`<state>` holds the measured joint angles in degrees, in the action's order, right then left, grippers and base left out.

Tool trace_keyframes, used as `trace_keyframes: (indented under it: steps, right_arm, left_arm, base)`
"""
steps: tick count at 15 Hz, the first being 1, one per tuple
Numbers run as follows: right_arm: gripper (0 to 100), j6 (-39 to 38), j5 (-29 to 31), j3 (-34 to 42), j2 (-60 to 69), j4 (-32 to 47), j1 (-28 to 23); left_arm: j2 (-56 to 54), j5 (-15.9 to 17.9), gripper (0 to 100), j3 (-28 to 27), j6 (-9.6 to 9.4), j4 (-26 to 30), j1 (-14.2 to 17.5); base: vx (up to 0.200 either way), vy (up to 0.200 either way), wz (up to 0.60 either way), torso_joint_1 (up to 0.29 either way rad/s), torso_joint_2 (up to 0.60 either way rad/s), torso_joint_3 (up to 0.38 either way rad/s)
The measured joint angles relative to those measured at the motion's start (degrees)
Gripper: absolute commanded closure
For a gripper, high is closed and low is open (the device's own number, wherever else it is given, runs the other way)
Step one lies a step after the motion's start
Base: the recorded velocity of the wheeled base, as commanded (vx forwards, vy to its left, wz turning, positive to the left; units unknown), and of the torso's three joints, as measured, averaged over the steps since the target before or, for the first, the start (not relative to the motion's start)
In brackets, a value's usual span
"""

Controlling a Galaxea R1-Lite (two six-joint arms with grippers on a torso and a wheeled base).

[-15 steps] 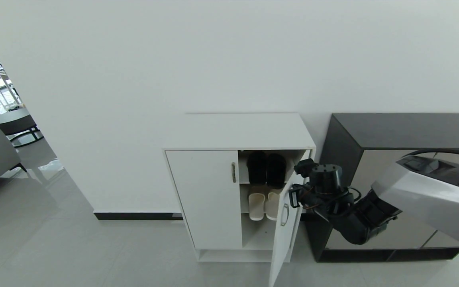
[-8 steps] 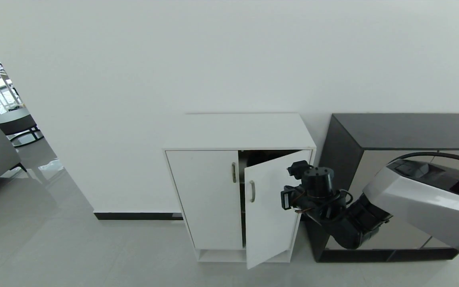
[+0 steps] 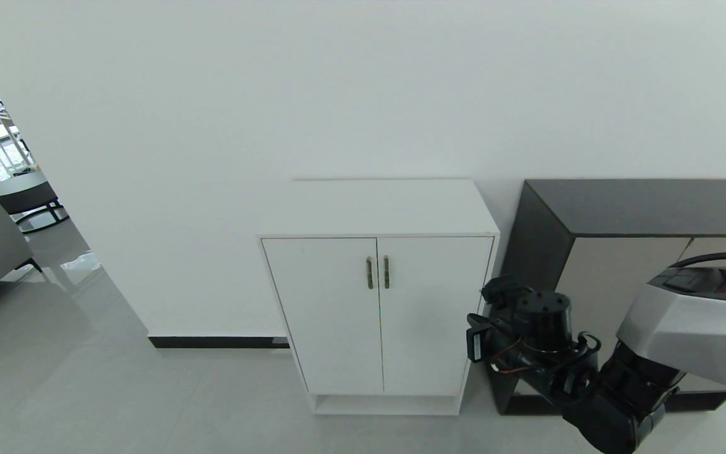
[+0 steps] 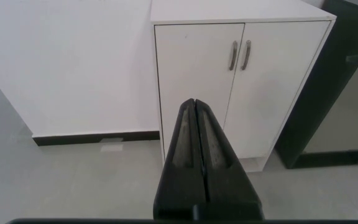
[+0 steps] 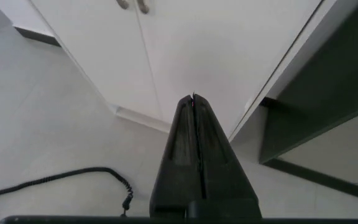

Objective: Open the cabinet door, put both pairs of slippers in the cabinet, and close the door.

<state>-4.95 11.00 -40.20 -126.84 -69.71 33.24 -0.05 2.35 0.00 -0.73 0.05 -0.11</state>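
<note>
The white cabinet is seen at the centre of the head view, set against the wall, with both flat doors lying flush in its front. The right door is shut. Its slim metal bar handle stands upright at the middle seam, just beside the matching handle of the left door.

The right gripper is placed at the lower right of that view, near the cabinet's right front edge. The right door lies to its left and slightly upward in the frame, with the handle farther the same way. Its fingers are pressed together on nothing. The left gripper is likewise closed and empty and is held well back from the cabinet, so the right arm is judged the nearer. The slippers are hidden behind the doors.

The door panels are smooth, matt and sharp-edged. The sideboard just beside the cabinet is dark, with a glossy front, and the floor is of polished grey tile. The closing step is judged done.
</note>
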Motion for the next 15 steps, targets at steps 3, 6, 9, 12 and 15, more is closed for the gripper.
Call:
trace_keyframes:
  steps: [3,6,9,12,15]
  right_arm:
    - [100,0.02,0.00,1.65,1.60,-0.20,2.23]
    - [100,0.02,0.00,2.74,2.58,-0.37,3.11]
    - [100,0.05,-0.02,3.85,3.17,-1.54,3.46]
    - [100,0.06,0.00,4.33,3.35,-1.97,4.01]
    - [100,0.16,0.16,6.39,4.60,-1.34,3.90]
  left_arm:
    - [0.00,0.02,100,0.00,0.02,0.02,0.01]
    - [0.00,-0.06,100,0.00,-0.02,0.02,0.01]
    - [0.00,-0.09,100,0.00,0.02,0.05,0.04]
    - [0.00,-0.06,100,0.00,0.00,0.00,0.04]
    - [0.00,-0.06,100,0.00,0.05,0.05,0.04]
  base:
    - [0.000,0.000,0.00,0.000,0.00,0.000]
    - [0.200,0.000,0.00,-0.001,0.00,0.004]
    - [0.200,0.000,0.00,0.007,0.00,0.006]
    - [0.067,0.000,0.00,0.002,0.00,0.001]
    - [0.000,0.000,0.00,0.000,0.00,0.000]
